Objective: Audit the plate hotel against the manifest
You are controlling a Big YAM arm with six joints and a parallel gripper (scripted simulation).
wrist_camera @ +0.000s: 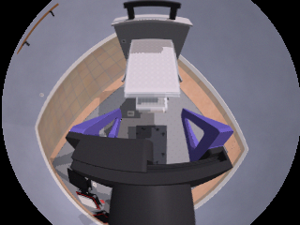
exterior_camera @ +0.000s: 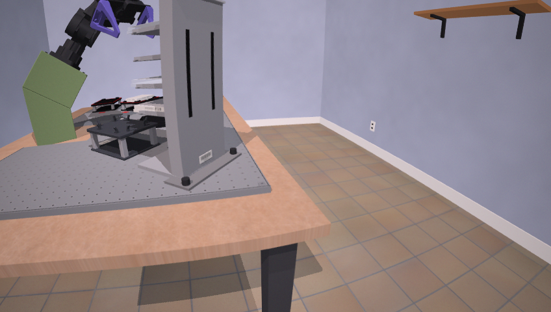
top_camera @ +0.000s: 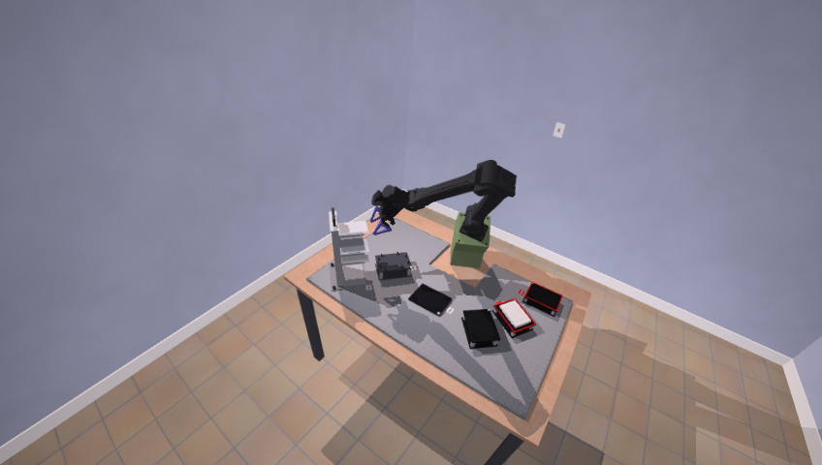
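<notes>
The plate hotel H1 (top_camera: 335, 253) (exterior_camera: 192, 88) (wrist_camera: 150, 24) stands at the deck's far left corner. A white plate (top_camera: 353, 229) (exterior_camera: 145, 26) (wrist_camera: 152, 70) lies flat in its top slot, and no label shows on its front end in the wrist view. My gripper (top_camera: 378, 222) (exterior_camera: 127, 23) (wrist_camera: 151, 112) is open and empty at that slot's height. Its purple fingers stand just short of the plate's front end, not touching it. Lower shelves (exterior_camera: 147, 82) hold pale plates; their labels are too small to read.
A raised black nest (top_camera: 393, 264) (exterior_camera: 119, 131) stands right in front of the hotel. Two more black nests (top_camera: 429, 298) (top_camera: 480, 326) lie mid-deck. Of two red-edged nests, one holds a white plate (top_camera: 514, 314) and the other (top_camera: 542, 296) is bare. The green arm base (top_camera: 469, 247) stands behind.
</notes>
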